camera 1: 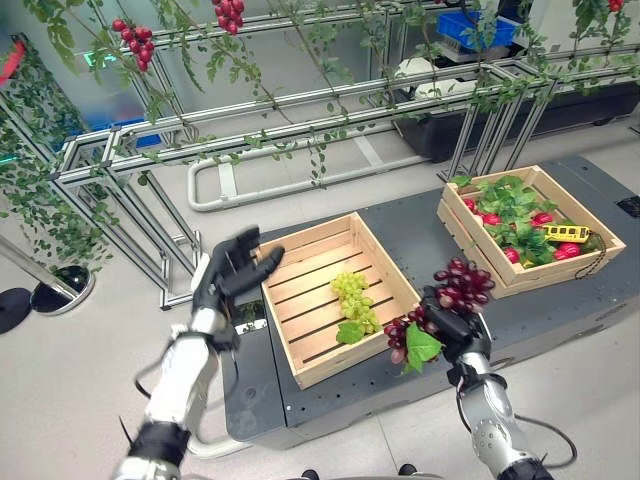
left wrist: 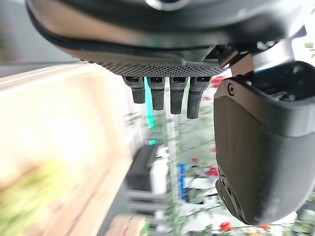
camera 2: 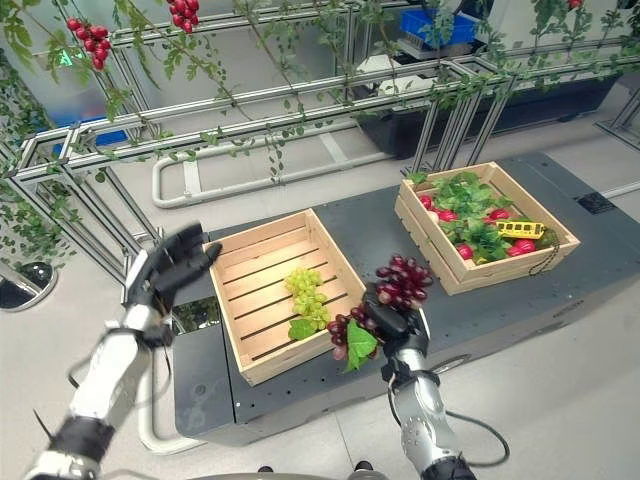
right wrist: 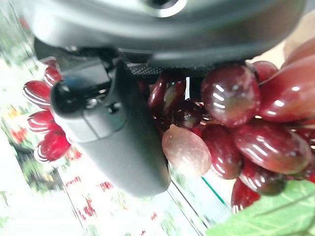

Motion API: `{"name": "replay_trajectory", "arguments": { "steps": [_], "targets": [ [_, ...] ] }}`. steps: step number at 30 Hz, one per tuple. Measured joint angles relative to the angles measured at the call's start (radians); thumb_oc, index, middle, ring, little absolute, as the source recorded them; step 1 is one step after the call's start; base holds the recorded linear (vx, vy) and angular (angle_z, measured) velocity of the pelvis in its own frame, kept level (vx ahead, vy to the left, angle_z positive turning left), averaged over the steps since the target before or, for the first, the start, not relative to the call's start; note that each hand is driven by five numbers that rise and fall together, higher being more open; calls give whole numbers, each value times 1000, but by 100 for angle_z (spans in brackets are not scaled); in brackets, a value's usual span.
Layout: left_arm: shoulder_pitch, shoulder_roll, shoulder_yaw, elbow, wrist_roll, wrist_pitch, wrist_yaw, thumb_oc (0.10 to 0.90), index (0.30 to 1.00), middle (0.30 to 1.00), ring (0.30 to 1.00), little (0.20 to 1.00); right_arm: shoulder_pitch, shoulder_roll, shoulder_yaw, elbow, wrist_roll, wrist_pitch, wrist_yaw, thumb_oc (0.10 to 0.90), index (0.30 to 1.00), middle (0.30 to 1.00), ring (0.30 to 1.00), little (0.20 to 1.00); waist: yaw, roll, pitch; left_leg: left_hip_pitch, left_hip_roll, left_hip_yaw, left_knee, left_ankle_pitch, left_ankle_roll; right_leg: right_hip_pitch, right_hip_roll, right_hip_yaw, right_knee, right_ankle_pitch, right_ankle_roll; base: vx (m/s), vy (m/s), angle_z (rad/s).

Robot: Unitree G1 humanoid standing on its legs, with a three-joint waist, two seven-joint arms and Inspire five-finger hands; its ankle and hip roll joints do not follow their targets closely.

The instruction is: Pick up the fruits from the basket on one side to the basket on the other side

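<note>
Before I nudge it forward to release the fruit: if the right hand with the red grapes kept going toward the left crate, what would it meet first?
Probably the left crate's near wall; depth is unclear. The right hand holds the red grapes just outside it, green grapes beyond.

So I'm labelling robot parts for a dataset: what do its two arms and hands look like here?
Both arms are silver-grey metal segments with dark joints. The left hand and right hand are dark, nearly black, with jointed fingers and a broad smooth thumb. Up close, the left hand's palm edge has a fine dotted texture, and its thumb looks like a glossy moulded shell.
</note>
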Motion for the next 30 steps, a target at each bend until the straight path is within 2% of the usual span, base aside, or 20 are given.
{"name": "replay_trajectory", "arguments": {
  "steps": [4,8,12,14,16,18,19,20,21,22,23,26,30],
  "targets": [
    [103,-89,22,11,-98,0,-11,800,900,900,900,900,66,6,-66,0,-54,-1,7,400,300,300,300,300,-14,-17,-10,7,9,24,0,1,-3,-8,7,16,-4,-2,-6,21,-157,-13],
    [131,-95,22,12,-136,9,-10,800,900,900,900,900,87,7,-73,0,-54,-1,18,400,300,300,300,300,-17,-33,-20,7,22,36,0,5,-10,-17,18,18,-4,6,-17,-16,-228,-14],
    [134,-97,18,12,-155,9,-8,800,900,900,900,900,88,0,-86,-1,-53,-1,47,400,300,300,300,300,-17,-35,-20,6,36,48,0,10,-16,-25,35,25,-4,13,-25,-95,-182,-12],
    [131,-98,13,12,-170,7,7,800,900,900,900,900,81,-16,-85,-1,-52,-1,51,400,300,300,300,300,-10,-34,-20,8,36,37,1,11,-16,-30,43,45,-4,17,-31,-164,-48,-20],
    [101,-105,-4,26,-173,-12,33,800,900,900,900,900,41,-50,-85,1,-52,0,51,400,300,300,300,300,20,-32,-15,-1,37,-44,22,11,-16,-52,43,88,-4,20,-41,-214,42,-62],
    [87,-104,-6,26,-173,-30,55,800,900,900,900,900,-8,-51,-84,1,-51,0,53,400,300,300,300,300,43,-64,2,-49,2,-120,137,4,-10,-65,14,160,-3,38,-49,-274,144,-90],
    [90,-108,-13,26,-172,-60,64,800,900,900,900,900,-37,-54,-83,-7,-51,-2,64,400,300,300,300,300,55,-77,6,-99,-54,-233,217,-31,19,-80,-15,216,0,53,-45,-209,151,-94],
    [90,-111,-15,26,-171,-71,66,800,900,900,900,900,-50,-58,-83,-11,-51,-7,68,400,300,300,300,300,60,-79,9,-112,-87,-292,217,-37,27,-93,-24,238,1,64,-38,-219,198,-112],
    [82,-114,-16,26,-169,-87,66,800,900,900,900,900,-78,-62,-84,-11,-51,-11,71,400,300,300,300,300,57,-48,10,-119,-137,-340,189,-47,46,-110,-24,269,5,77,-26,-193,236,-76],
    [67,-123,-18,26,-168,-93,65,800,900,900,900,900,-86,-82,-85,-14,-51,-12,71,400,300,300,300,300,34,0,15,-112,-134,-334,128,-33,65,-110,9,265,5,86,-11,-199,239,-55],
    [35,-119,-21,55,-168,-101,63,800,900,900,900,900,-87,-72,-91,1,-49,-14,69,400,300,300,300,300,30,1,23,-97,-131,-312,106,-23,74,-100,9,261,6,88,-7,-301,302,-21],
    [-19,-115,-19,78,-167,-118,68,800,900,900,900,900,-67,-58,-92,12,-49,-14,67,400,300,300,300,300,6,-23,25,-69,-151,-302,10,26,91,-117,-14,255,1,92,7,-312,239,-9],
    [-16,-114,-18,80,-145,-128,69,800,900,900,900,900,-59,-21,-88,20,-50,-14,67,400,300,300,300,300,7,-33,28,-79,-174,-272,0,40,109,-151,-37,255,2,115,35,-297,195,-21]
  ]
}}
